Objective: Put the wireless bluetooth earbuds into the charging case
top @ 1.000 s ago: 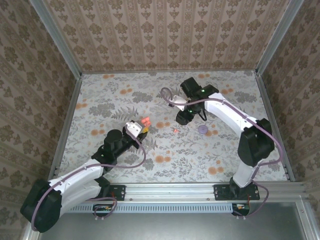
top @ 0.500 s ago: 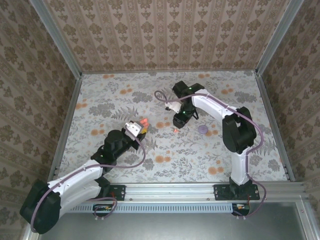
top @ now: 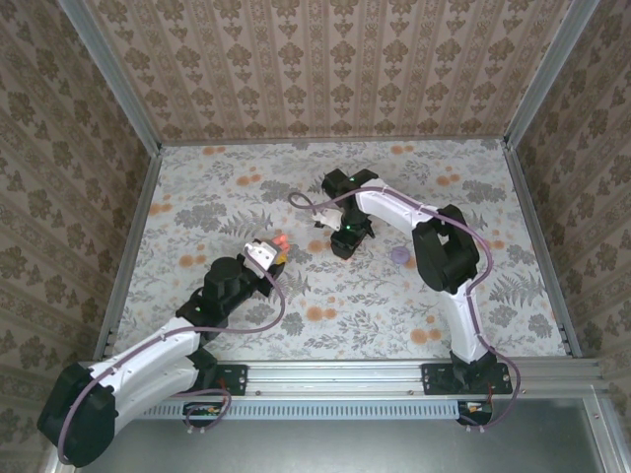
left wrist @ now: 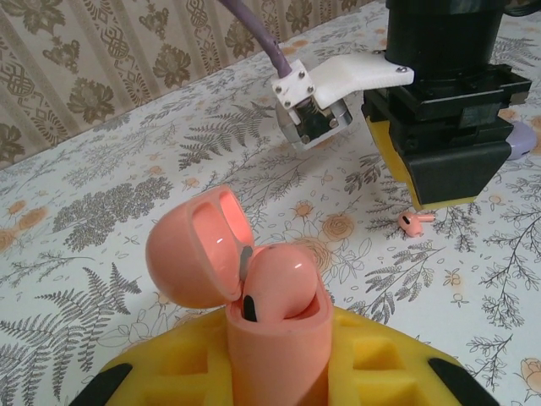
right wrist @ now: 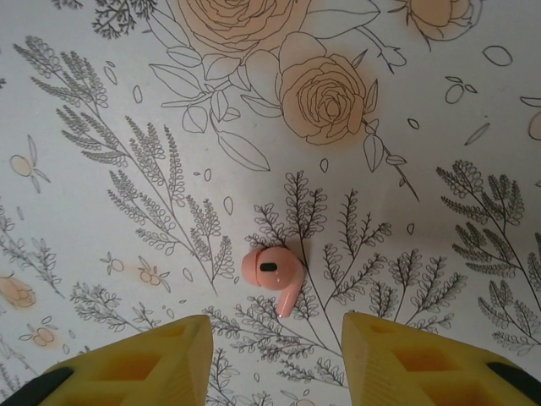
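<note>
My left gripper [left wrist: 275,359] is shut on the coral-pink charging case [left wrist: 275,330], which stands upright between its yellow pads with the lid [left wrist: 194,249] swung open. One earbud [left wrist: 283,283] sits in the case. The other earbud [right wrist: 272,272] lies on the floral table, just ahead of my right gripper [right wrist: 279,355], whose yellow fingers [right wrist: 144,359] stand open either side of it without touching. In the left wrist view, that earbud [left wrist: 414,222] lies below the right gripper [left wrist: 439,182]. From above, the left gripper [top: 271,251] holds the case [top: 282,241] left of the right gripper [top: 343,242].
A purple round disc [top: 400,254] lies on the table to the right of the right gripper, and its edge [left wrist: 521,135] shows in the left wrist view. Patterned walls and a metal frame [top: 133,256] enclose the floral table.
The right arm has swung left and toward the near side, coming over the loose earbud with its jaws a little wider. The left gripper still holds the open case in place.
</note>
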Controlling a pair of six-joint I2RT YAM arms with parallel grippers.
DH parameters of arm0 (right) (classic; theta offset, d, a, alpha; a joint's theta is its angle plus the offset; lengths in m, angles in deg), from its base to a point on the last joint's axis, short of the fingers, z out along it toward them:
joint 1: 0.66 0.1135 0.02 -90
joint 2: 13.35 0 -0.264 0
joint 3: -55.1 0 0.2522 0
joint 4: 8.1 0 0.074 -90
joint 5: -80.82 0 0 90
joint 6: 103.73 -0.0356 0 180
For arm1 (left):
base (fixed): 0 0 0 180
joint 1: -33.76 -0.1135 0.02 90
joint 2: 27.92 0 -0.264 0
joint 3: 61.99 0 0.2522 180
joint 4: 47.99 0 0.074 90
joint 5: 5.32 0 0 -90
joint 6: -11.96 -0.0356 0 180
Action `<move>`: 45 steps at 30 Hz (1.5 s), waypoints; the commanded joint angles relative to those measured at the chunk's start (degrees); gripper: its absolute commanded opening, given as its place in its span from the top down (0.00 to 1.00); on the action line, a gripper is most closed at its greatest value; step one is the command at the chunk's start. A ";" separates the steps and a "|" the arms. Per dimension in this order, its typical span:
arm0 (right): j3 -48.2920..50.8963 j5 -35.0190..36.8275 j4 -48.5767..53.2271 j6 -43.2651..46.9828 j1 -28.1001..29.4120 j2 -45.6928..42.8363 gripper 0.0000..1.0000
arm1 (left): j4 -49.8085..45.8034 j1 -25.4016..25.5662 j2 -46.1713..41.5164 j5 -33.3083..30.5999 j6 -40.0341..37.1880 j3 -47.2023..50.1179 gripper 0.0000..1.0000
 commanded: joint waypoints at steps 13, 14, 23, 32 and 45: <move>-1.98 3.89 2.17 3.05 2.03 2.93 0.53 | -3.57 0.23 -3.13 -1.68 0.05 -0.84 0.85; -1.97 3.92 2.03 3.24 2.15 3.08 0.53 | -3.60 0.17 -3.23 -1.93 -0.08 -0.91 0.85; -2.83 5.19 1.79 4.32 2.52 4.91 0.53 | -4.79 0.06 -3.47 -2.41 -0.41 -1.27 0.85; -3.34 5.67 1.62 4.86 2.85 6.23 0.54 | -4.87 -0.20 -3.44 -2.48 -0.62 -1.61 0.85; -2.64 5.99 0.21 4.98 3.22 6.41 0.65 | -4.34 -0.38 -3.06 -2.18 -0.90 -1.63 0.85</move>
